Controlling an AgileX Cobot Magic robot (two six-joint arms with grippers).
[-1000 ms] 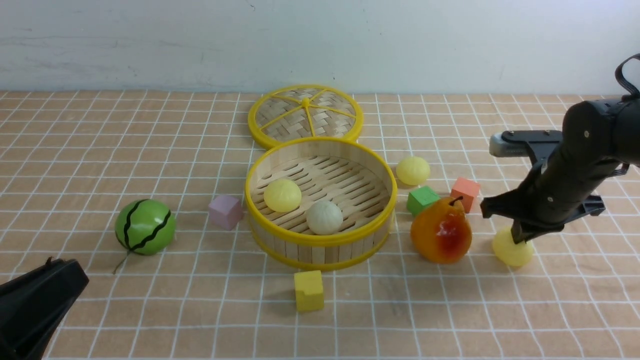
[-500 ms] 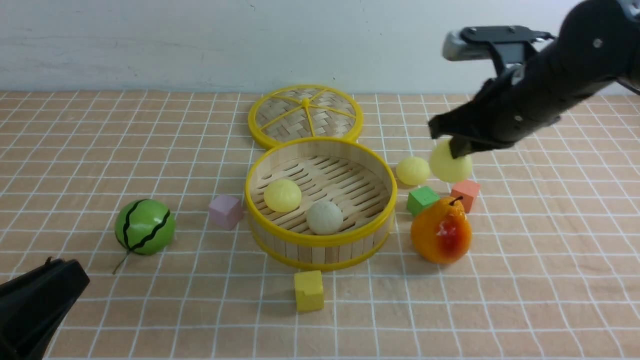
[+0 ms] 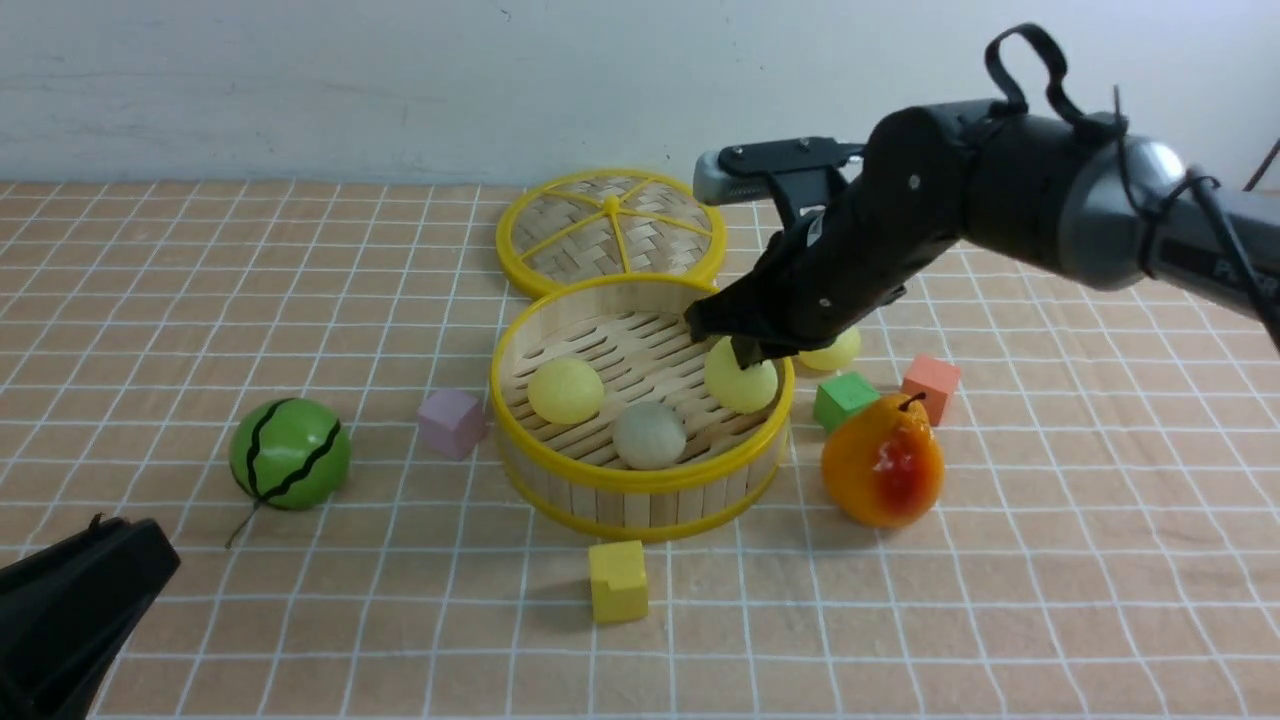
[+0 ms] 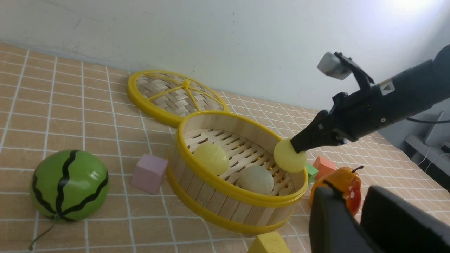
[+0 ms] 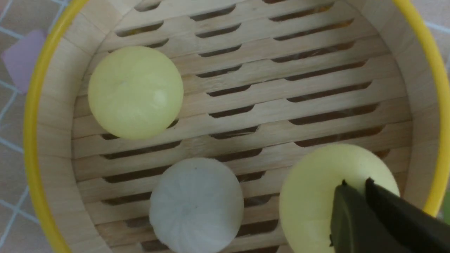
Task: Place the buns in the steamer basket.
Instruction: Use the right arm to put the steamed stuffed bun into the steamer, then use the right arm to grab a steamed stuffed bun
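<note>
The steamer basket [image 3: 640, 482] stands mid-table with a pale yellow bun [image 3: 565, 390] and an off-white bun [image 3: 649, 434] on its slatted floor. My right gripper [image 3: 745, 355] is shut on a third, pale yellow bun [image 3: 740, 385], holding it just inside the basket's right rim at about rim height. From the right wrist, the narrow fingertips [image 5: 342, 191] pinch the top of that bun [image 5: 316, 182]. Another pale yellow bun [image 3: 835, 350] lies on the table right of the basket, partly behind the arm. My left gripper [image 4: 355, 196] waits open and empty at the near left.
The flat woven lid [image 3: 610, 232] lies behind the basket. A watermelon ball [image 3: 290, 453] sits at the left and a pear [image 3: 882, 462] at the right. Purple [image 3: 452, 423], yellow [image 3: 617, 581], green [image 3: 845, 398] and orange [image 3: 930, 385] cubes surround the basket.
My right gripper lifted the bun from the table right of the pear, carried it up and left, and now holds it low over the basket's right side. The left arm stayed put.
</note>
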